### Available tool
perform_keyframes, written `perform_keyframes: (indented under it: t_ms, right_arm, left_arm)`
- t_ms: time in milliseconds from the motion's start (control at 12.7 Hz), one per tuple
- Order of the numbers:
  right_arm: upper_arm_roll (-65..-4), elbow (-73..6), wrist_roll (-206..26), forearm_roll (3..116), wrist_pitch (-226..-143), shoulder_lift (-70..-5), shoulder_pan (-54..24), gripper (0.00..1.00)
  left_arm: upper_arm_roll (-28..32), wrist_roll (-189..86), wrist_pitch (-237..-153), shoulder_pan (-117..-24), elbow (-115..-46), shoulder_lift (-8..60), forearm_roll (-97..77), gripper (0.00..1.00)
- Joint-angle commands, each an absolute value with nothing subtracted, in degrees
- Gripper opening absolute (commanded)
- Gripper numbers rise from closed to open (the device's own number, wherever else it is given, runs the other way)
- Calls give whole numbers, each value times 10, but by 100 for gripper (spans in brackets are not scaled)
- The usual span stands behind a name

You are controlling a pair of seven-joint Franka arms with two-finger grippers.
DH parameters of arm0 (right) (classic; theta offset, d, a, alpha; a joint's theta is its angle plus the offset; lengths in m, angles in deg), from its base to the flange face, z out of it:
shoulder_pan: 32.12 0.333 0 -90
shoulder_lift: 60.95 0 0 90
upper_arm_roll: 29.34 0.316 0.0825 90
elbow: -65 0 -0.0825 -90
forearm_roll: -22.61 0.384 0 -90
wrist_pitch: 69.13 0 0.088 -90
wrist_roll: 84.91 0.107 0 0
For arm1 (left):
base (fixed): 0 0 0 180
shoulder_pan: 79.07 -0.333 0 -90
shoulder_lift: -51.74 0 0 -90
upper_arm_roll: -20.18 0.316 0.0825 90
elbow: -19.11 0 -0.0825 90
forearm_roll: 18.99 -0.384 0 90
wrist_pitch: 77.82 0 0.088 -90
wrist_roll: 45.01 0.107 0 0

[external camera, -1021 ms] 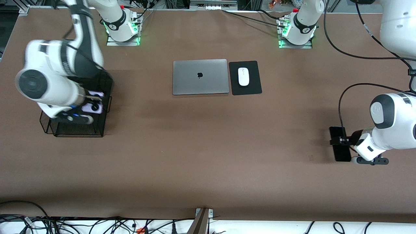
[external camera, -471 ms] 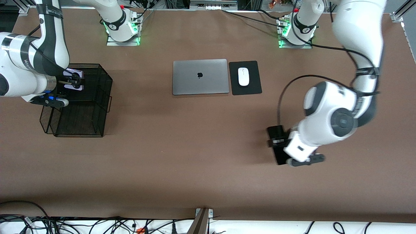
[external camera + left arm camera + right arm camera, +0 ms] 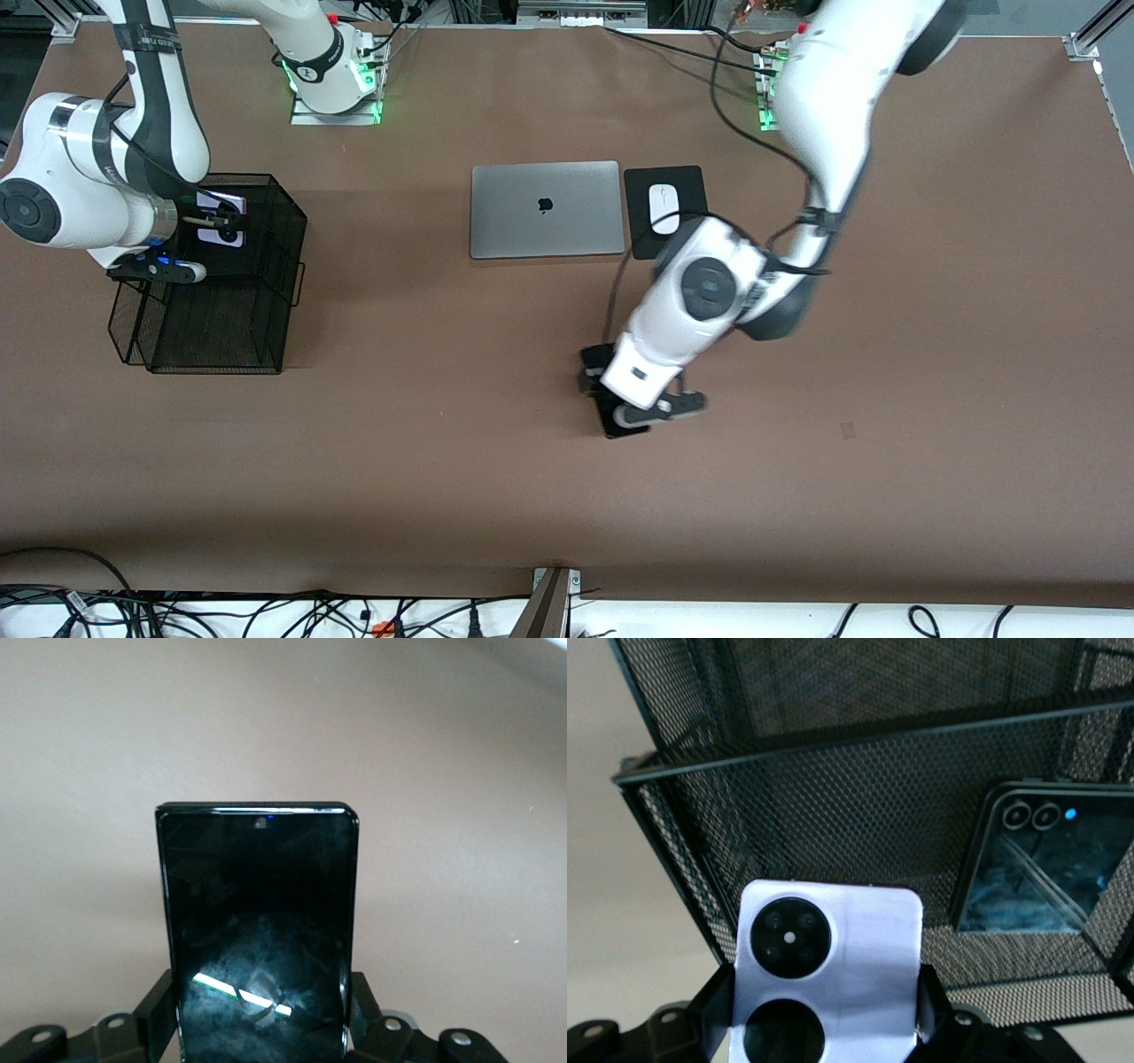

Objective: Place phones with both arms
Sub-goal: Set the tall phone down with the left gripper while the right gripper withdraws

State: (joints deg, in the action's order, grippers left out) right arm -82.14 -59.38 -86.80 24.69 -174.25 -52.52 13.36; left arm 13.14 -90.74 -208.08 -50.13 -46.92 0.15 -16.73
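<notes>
My left gripper [image 3: 596, 384] is shut on the slim black slab phone [image 3: 612, 423], holding it just over the bare table, nearer the front camera than the laptop. In the left wrist view the slab phone [image 3: 259, 930] stands between the fingers [image 3: 155, 1005]. My right gripper [image 3: 209, 221] is shut on the pale-lilac flip phone [image 3: 221, 236] over the black mesh basket [image 3: 270, 266] at the right arm's end. In the right wrist view the lilac phone [image 3: 833, 943] shows its two black circles. A black flip phone [image 3: 1041, 868] lies inside the basket [image 3: 833, 806].
A shut silver laptop [image 3: 545, 208] lies mid-table near the bases, with a white mouse [image 3: 663, 208] on a black pad [image 3: 638, 190] beside it. The left arm's wrist hangs over the pad's corner. Cables run along the table's front edge.
The left arm has swung the slab phone from its own end of the table to the middle. The right arm has shifted the lilac phone lower over the basket, toward its farther end.
</notes>
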Motion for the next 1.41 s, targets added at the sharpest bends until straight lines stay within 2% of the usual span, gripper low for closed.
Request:
perform_keyframes:
  t_ms: [0, 157, 314, 393, 550, 628, 707, 785, 864, 942, 1099, 1335]
  right_arm:
    - [-828, -616, -882, 235, -1780, -552, 144, 36]
    - [-828, -636, -883, 236, -1801, -553, 143, 37]
    - [-828, -636, -883, 237, -1799, -554, 144, 46]
    - [-828, -636, -883, 237, -1800, -554, 143, 64]
    - [-829, -635, -883, 237, -1799, -555, 144, 89]
    - [-830, -634, -883, 237, -1797, -555, 144, 93]
    - [-830, -634, -883, 237, -1795, -555, 143, 96]
    - [-830, -632, -883, 237, -1794, -555, 144, 97]
    - [-830, -631, -883, 237, -1793, -556, 144, 99]
    - [-830, -630, -883, 237, -1790, -558, 143, 99]
    - [-830, -615, -884, 237, -1778, -565, 144, 99]
    - [-824, -540, -883, 236, -1721, -559, 150, 99]
  left_arm:
    - [180, -934, -2087, -438, -434, -35, -158, 12]
    - [179, -939, -2078, -416, -435, -52, -156, 12]
    - [179, -941, -2072, -404, -435, -63, -157, 12]
    - [179, -941, -2072, -403, -435, -69, -157, 12]
    - [180, -941, -2073, -403, -434, -73, -158, 13]
    - [180, -941, -2073, -402, -434, -73, -158, 23]
    - [180, -941, -2074, -400, -434, -73, -158, 44]
    - [180, -941, -2074, -396, -434, -73, -159, 58]
    - [181, -940, -2077, -396, -435, -74, -161, 85]
    - [181, -940, -2077, -396, -434, -73, -163, 100]
    - [187, -940, -2077, -399, -434, -65, -163, 100]
    - [188, -940, -2066, -416, -438, -32, -164, 100]
